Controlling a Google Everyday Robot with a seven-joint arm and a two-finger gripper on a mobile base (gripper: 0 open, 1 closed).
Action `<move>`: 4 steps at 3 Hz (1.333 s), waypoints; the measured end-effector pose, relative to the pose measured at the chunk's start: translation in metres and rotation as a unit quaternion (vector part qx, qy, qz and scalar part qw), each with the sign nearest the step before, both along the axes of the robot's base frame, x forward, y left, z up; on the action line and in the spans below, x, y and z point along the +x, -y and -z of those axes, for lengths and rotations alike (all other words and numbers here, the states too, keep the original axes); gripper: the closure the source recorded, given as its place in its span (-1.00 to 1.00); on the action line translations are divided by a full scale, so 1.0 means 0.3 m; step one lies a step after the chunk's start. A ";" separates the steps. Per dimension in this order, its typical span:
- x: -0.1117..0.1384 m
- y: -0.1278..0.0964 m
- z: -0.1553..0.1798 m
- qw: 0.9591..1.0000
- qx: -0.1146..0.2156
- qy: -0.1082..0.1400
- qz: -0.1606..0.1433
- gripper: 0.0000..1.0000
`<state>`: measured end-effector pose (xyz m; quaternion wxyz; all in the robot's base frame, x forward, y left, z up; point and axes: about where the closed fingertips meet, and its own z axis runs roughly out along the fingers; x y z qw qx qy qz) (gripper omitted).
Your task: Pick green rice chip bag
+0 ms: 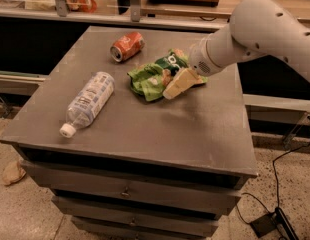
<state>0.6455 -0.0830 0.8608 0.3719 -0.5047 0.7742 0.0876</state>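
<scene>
The green rice chip bag (151, 79) lies crumpled on the grey cabinet top (160, 131), a little behind its middle. Its dark green patch with white letters faces up at the far right end. My gripper (176, 85), cream-coloured at the end of the white arm (255, 31), reaches in from the right. It is low over the bag's right edge and covers part of it, with its tip pointing down-left. Whether it touches the bag cannot be told.
An orange-red crushed can (127, 46) lies behind and left of the bag. A clear plastic bottle (89, 101) with a white cap lies at the left front. Drawers are below the top. A cable and box (267, 223) lie on the floor at right.
</scene>
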 end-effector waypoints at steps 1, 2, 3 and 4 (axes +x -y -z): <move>-0.001 -0.005 0.002 1.000 0.000 -0.001 -0.001 -0.74; -0.001 -0.011 0.005 1.000 0.000 -0.001 -0.003 -0.29; -0.002 -0.016 0.008 1.000 0.000 -0.002 -0.004 0.17; 0.003 -0.004 0.007 1.000 0.004 0.002 0.011 0.66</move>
